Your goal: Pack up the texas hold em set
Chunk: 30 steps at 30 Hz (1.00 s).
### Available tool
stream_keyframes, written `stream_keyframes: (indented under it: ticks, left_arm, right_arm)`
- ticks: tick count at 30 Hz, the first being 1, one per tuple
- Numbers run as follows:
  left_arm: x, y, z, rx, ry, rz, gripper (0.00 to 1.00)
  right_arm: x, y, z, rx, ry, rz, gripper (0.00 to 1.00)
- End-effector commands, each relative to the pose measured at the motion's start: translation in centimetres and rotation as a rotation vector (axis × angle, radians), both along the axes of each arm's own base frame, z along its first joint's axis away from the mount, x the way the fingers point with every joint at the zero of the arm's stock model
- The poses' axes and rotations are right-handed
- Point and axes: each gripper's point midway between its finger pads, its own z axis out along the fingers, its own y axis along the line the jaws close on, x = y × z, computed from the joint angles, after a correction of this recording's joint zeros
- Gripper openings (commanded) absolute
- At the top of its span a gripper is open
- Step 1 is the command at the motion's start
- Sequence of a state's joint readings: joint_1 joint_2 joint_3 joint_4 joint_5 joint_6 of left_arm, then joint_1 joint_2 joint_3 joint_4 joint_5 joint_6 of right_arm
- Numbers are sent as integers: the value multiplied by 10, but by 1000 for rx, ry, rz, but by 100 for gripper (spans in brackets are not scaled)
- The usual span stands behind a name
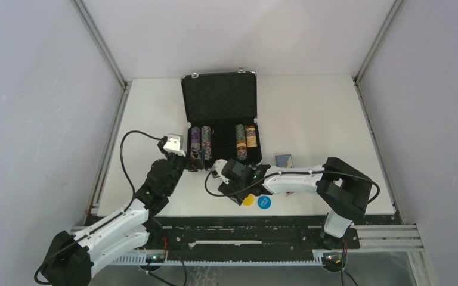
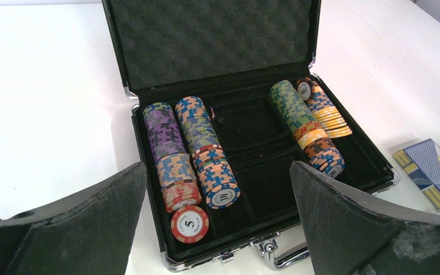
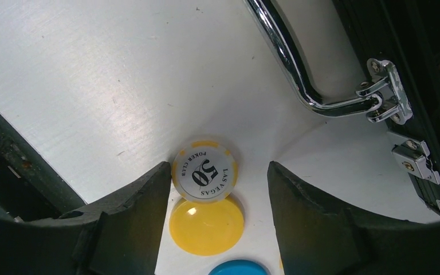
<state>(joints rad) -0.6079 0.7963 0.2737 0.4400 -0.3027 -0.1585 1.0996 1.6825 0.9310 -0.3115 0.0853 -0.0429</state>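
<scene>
1. Your left gripper (image 2: 217, 169) is hovering wide open, gripping nothing, in front of the open briefcase (image 2: 212, 40).
2. Chip stacks (image 2: 175, 154) are lying in its left and right slots; the card deck (image 2: 432, 172) is sitting on the table (image 2: 46, 86), right of it.
3. Your right gripper (image 3: 217, 169) is straddling a loose yellow-white chip (image 3: 204, 172), jaws apart and not clamping it; the yellow button (image 3: 206, 225) is lying just beside that chip.

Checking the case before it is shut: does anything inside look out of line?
Yes. One red chip sits loose at the front of the briefcase, face up, apart from the chip rows standing on edge.
</scene>
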Motion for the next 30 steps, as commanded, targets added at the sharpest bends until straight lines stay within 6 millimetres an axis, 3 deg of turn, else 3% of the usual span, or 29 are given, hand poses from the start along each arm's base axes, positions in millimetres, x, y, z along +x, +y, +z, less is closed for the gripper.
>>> stream_keyframes:
  ticks: [1, 7, 30]
  left_arm:
    - [0, 0, 7, -38, -28, -2, 100]
    - [0, 0, 7, -38, -27, -1, 100]
    - [-4, -6, 13, -58, -48, -41, 100]
  right_arm:
    - [2, 11, 6, 21, -4, -15, 70]
    - [-2, 10, 2, 15, 18, -19, 64]
    - [-12, -3, -6, 20, 57, -57, 62]
